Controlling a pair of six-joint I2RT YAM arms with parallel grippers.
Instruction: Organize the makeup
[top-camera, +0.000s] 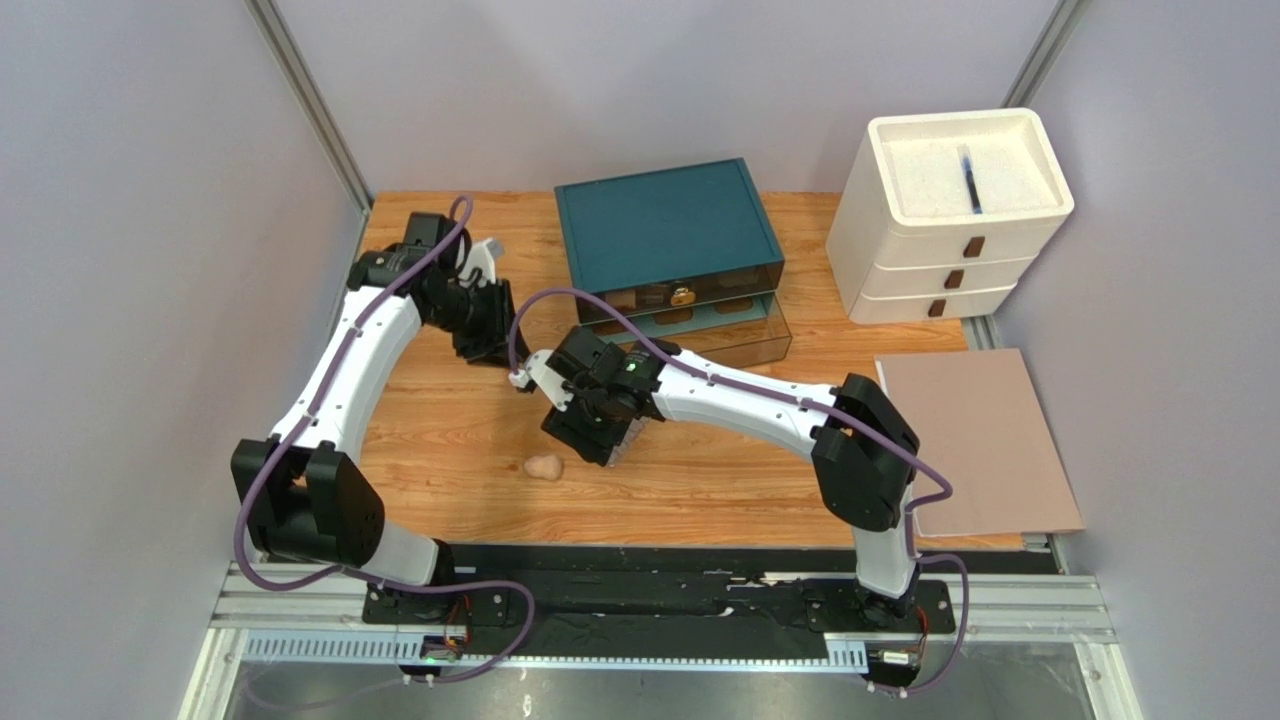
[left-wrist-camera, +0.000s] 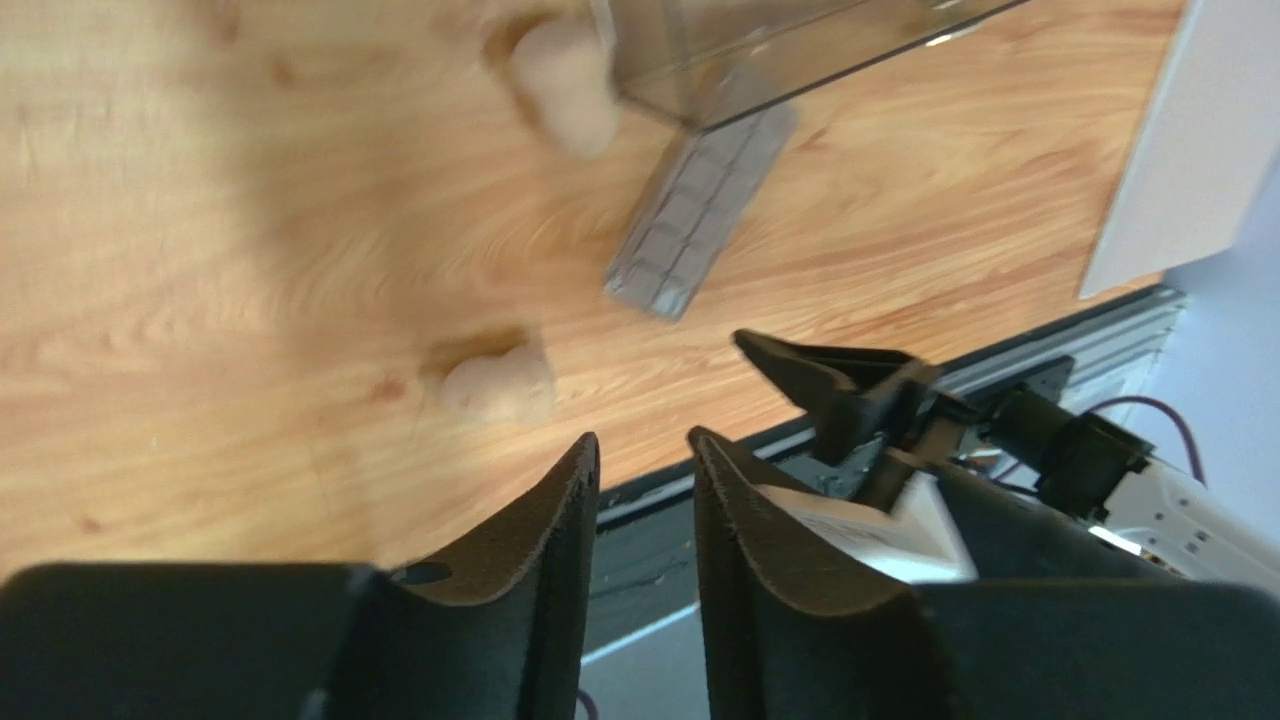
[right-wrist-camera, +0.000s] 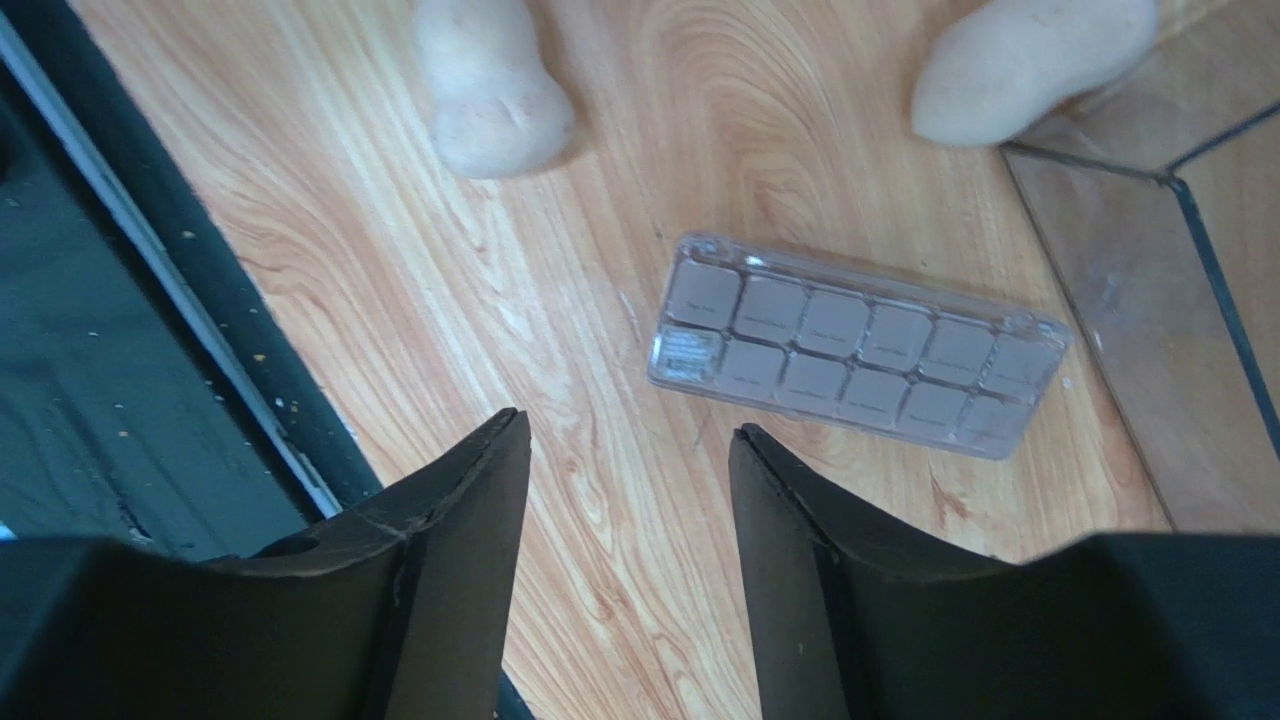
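The right hand (right-wrist-camera: 628, 435) hangs over the wooden bench (right-wrist-camera: 301, 225) with its two dark fingers well apart; nothing is between them and it touches nothing. Just beyond its tips, the flat grey-brown gridded palette (right-wrist-camera: 857, 342) lies flat on the wood, just beside the corner of the clear smoky plastic drawer (right-wrist-camera: 1187, 300). The left hand (left-wrist-camera: 643, 450) is parted only narrowly, also empty and off the bench. One beige pear-shaped foam sponge (right-wrist-camera: 489, 83) lies alone near the bench's front edge. The second beige sponge (right-wrist-camera: 1029, 53) lies just beside the drawer. The drawer juts from the dark teal drawer box (top-camera: 669, 225), and I cannot tell what is in it. The white three-drawer unit (top-camera: 902, 240) has its drawers shut, with a thin dark stick (top-camera: 969, 173) in its top tray.
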